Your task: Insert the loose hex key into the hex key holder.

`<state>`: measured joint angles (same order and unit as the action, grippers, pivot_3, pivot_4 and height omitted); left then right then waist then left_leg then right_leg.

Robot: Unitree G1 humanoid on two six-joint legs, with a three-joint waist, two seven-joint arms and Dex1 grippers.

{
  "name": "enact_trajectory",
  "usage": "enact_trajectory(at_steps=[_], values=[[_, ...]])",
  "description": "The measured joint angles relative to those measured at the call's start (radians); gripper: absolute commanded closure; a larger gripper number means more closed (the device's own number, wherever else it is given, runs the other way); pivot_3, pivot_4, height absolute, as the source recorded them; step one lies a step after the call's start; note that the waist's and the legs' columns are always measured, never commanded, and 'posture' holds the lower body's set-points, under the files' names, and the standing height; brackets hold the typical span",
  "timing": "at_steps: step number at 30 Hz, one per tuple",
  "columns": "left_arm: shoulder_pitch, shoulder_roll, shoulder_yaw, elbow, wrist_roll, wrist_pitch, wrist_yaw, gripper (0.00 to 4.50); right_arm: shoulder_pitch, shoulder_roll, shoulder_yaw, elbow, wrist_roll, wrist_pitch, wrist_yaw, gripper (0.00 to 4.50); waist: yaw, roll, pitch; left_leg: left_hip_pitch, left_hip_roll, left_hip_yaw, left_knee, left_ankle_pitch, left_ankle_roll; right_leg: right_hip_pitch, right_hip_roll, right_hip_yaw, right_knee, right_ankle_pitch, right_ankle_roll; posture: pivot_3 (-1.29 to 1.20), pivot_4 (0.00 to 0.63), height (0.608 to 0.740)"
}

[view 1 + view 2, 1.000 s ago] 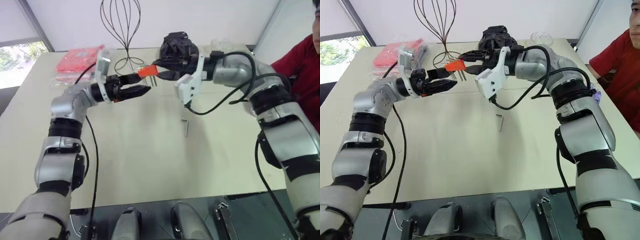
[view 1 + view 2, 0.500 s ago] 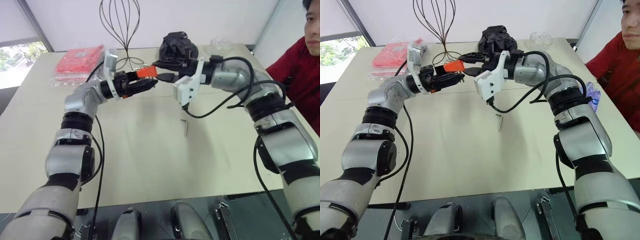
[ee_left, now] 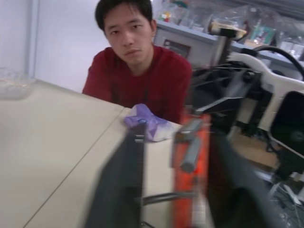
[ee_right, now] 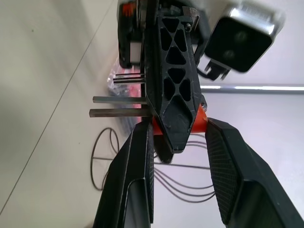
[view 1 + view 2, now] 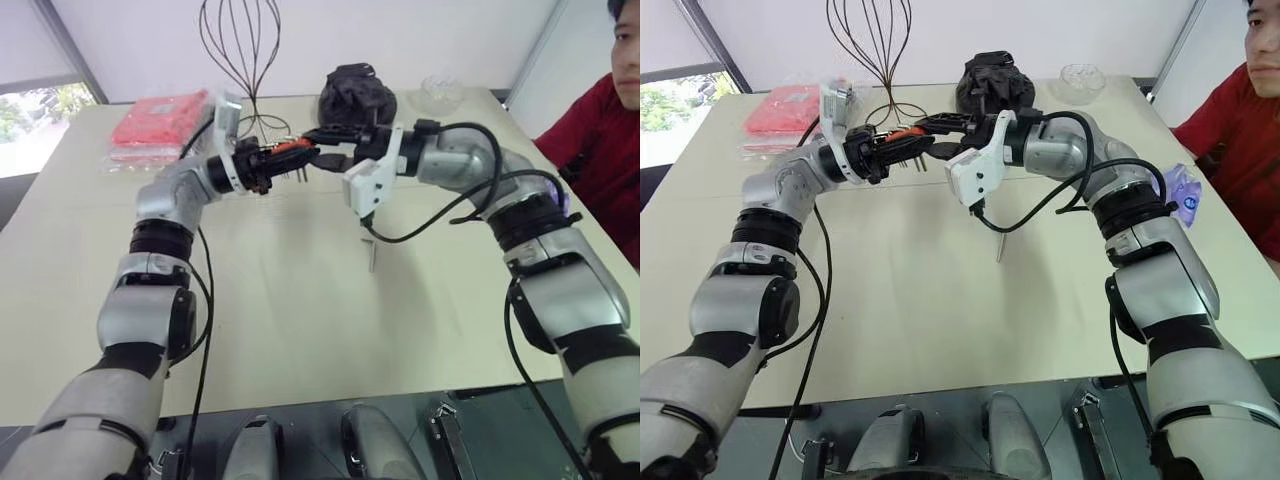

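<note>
The orange-red hex key holder (image 5: 293,148) hangs in the air above the far part of the table, with thin metal keys (image 4: 118,105) sticking out of it. My right gripper (image 5: 311,148) is shut on it from the right. My left gripper (image 5: 284,157) has come in from the left and is still closing on the same block; in the left wrist view the holder (image 3: 190,156) sits between its fingers. The loose hex key (image 5: 371,252) lies flat on the beige table (image 5: 300,330), below and to the right of both grippers, untouched.
A dark wire stand (image 5: 240,60) and a black bundle (image 5: 355,92) stand at the back, just behind the grippers. A red packet in clear plastic (image 5: 160,118) lies at the back left, a glass bowl (image 5: 440,92) at the back right. A person in red (image 5: 600,130) sits at the right edge.
My left gripper moved right up to the holder and went from wide open to partly shut around it, still closing. The right gripper kept its hold, nearly still. The loose key stayed put.
</note>
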<state>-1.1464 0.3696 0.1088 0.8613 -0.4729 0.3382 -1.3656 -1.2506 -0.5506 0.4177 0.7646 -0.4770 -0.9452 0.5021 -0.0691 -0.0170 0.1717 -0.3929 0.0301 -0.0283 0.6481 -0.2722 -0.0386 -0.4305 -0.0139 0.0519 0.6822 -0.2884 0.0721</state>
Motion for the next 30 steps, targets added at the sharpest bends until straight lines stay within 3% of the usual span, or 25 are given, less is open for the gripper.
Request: enact_trajectory(at_steps=[10, 11, 16, 22, 24, 26, 30], values=[[0.000, -0.002, 0.000, -0.001, 0.017, -0.016, -0.001, 4.42, 0.018, 0.000, -0.002, -0.016, 0.025, 0.020, 0.016, 3.53, 0.000, 0.000, 0.000, 0.000, 0.000, 0.000, 0.000, 0.000, 0.000, 0.000, 0.000, 0.000, 0.000, 0.000, 0.000, 0.00, 0.150, 0.740], [0.000, -0.002, 0.000, -0.001, 0.018, -0.016, -0.001, 4.50, 0.020, 0.000, -0.002, -0.018, 0.027, 0.022, 0.018, 2.48, 0.000, 0.000, 0.000, 0.000, 0.000, 0.000, 0.000, 0.000, 0.000, 0.000, 0.000, 0.000, 0.000, 0.000, 0.000, 0.00, 0.150, 0.740], [0.005, -0.002, 0.006, 0.002, 0.021, -0.015, 0.021, 4.50, 0.049, -0.001, -0.001, -0.056, 0.033, 0.017, 0.051, 0.04, 0.000, 0.000, 0.000, 0.000, 0.000, 0.000, 0.000, 0.000, 0.000, 0.000, 0.000, 0.000, 0.000, 0.000, 0.000, 0.00, 0.150, 0.740], [0.040, 0.012, 0.001, -0.017, 0.033, -0.015, 0.019, 4.50, 0.089, -0.029, -0.004, -0.075, 0.036, 0.070, 0.085, 0.04, 0.000, 0.000, 0.000, 0.000, 0.000, 0.000, 0.000, 0.000, 0.000, 0.000, 0.000, 0.000, 0.000, 0.000, 0.000, 0.00, 0.150, 0.740], [0.084, 0.031, -0.019, -0.065, 0.061, -0.042, 0.019, 4.50, 0.156, -0.059, -0.036, -0.123, 0.088, 0.195, 0.156, 0.04, 0.001, 0.000, 0.000, 0.000, 0.001, -0.001, 0.001, 0.000, 0.000, 0.001, 0.000, 0.000, 0.000, 0.000, 0.000, 0.00, 0.150, 0.740], [0.146, 0.070, -0.050, -0.133, 0.104, -0.090, 0.017, 4.50, 0.262, -0.077, -0.092, -0.205, 0.183, 0.441, 0.257, 0.04, 0.003, 0.000, 0.000, 0.000, 0.001, -0.001, 0.001, 0.000, 0.000, 0.002, 0.000, 0.000, 0.000, 0.000, 0.000, 0.00, 0.150, 0.740], [0.273, 0.109, -0.059, -0.289, 0.119, -0.085, 0.021, 4.50, 0.445, -0.045, -0.233, -0.497, 0.421, 1.143, 0.359, 0.04, 0.008, 0.000, 0.000, 0.000, 0.004, -0.003, 0.001, 0.000, 0.000, 0.001, -0.002, 0.000, 0.002, 0.000, 0.000, 0.00, 0.150, 0.740]])
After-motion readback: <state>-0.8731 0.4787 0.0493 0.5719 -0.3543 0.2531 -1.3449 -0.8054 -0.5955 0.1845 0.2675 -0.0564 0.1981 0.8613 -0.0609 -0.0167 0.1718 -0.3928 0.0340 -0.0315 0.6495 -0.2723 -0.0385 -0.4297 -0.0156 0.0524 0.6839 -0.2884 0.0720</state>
